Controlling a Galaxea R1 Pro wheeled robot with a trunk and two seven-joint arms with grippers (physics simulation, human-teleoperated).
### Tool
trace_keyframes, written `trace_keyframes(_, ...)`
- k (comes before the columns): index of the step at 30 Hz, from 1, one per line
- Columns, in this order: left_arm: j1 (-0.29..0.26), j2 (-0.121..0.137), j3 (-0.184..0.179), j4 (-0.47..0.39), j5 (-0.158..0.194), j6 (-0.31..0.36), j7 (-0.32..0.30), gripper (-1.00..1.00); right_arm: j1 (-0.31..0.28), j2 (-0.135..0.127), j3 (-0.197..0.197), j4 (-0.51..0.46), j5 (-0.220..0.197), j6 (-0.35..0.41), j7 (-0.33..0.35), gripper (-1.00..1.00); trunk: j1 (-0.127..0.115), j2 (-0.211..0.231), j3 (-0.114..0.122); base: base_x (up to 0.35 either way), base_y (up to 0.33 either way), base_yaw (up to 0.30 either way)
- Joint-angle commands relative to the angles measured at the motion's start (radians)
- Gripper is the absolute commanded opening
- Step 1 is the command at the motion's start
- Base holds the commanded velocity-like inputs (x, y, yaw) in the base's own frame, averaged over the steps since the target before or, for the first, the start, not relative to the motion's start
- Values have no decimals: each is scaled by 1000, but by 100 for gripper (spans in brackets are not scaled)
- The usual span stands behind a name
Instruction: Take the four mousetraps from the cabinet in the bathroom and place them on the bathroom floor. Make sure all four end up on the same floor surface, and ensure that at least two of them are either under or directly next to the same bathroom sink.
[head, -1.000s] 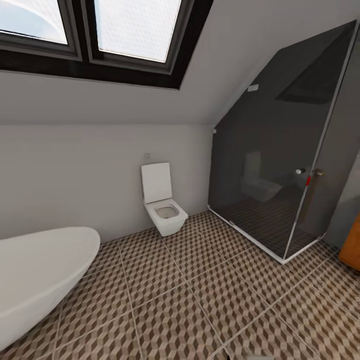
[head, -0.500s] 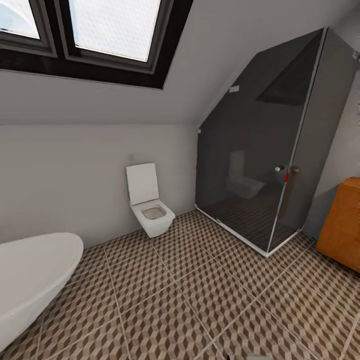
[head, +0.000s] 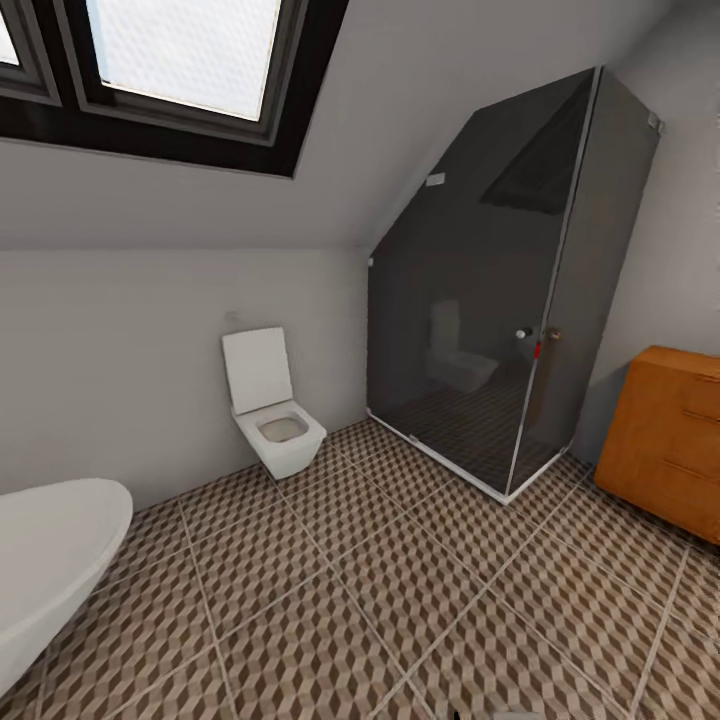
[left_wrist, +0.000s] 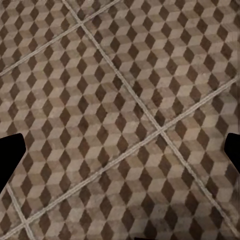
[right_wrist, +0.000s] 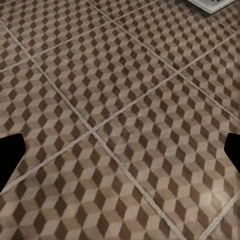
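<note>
Orange-brown wooden drawer cabinet (head: 668, 440) stands at room's right, drawers closed. Cube-pattern tiled bathroom floor (head: 400, 600) carries no traps; retrieval appears not yet begun. Both end effectors spread, empty.

brown-beige cube-patterned floor (head: 400, 600), orange-brown cabinet (head: 670, 440), white toilet (head: 268, 405), smoky grey shower glass (head: 470, 300)

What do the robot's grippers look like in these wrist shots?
Little of them shows. In the left wrist view, the left gripper appears as two flat black fingertips at opposite edges of the picture, plain, with no markings or cables to see. The right gripper looks the same: black, blunt-ended fingertips. Between them lies the bathroom floor with its cube-pattern tiles.
</note>
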Motion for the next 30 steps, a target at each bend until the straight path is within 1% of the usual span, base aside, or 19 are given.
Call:
trace_keyframes(1, 0, 0, 0, 0, 0, -3, 2, 100, -1, -1, 6, 1, 1, -2, -9, 100, 0, -1, -1, 0, 0, -83)
trace_keyframes(19, 0, 0, 0, 0, 0, -3, 2, 100, -1, -1, 6, 1, 2, -2, -10, 100, 0, -1, -1, 0, 0, -15)
trace_keyframes(30, 0, 0, 0, 0, 0, -3, 2, 100, -1, -1, 6, 1, 2, -2, -9, 100, 0, -1, 7, 0, 0, -220)
